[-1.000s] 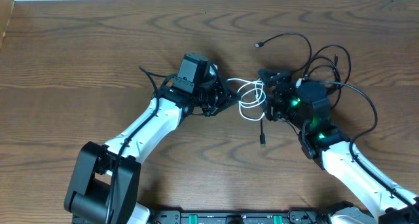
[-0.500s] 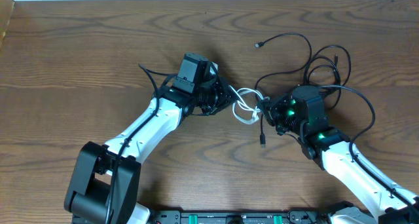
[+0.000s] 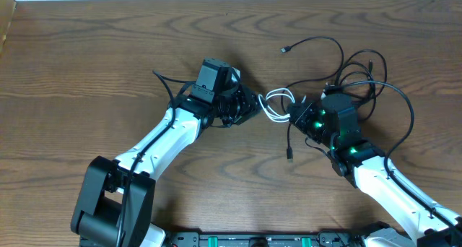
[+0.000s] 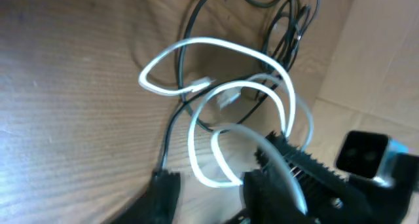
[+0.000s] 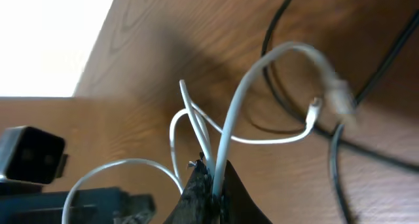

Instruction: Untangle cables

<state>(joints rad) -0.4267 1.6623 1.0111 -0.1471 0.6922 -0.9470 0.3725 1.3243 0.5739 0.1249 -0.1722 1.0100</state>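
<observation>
Your right gripper (image 3: 294, 115), overhead: fingertips hidden under the wrist body. The white cable (image 3: 274, 102) coils between it and your left gripper (image 3: 253, 107); black cables (image 3: 361, 66) loop behind it.
Left wrist: jaws apart, a white loop lying loose between them, blurred; black cables ahead, cut off at the frame's edge.
Right wrist: jaws pinched on the white cable, its plug end ahead and out of focus.
</observation>
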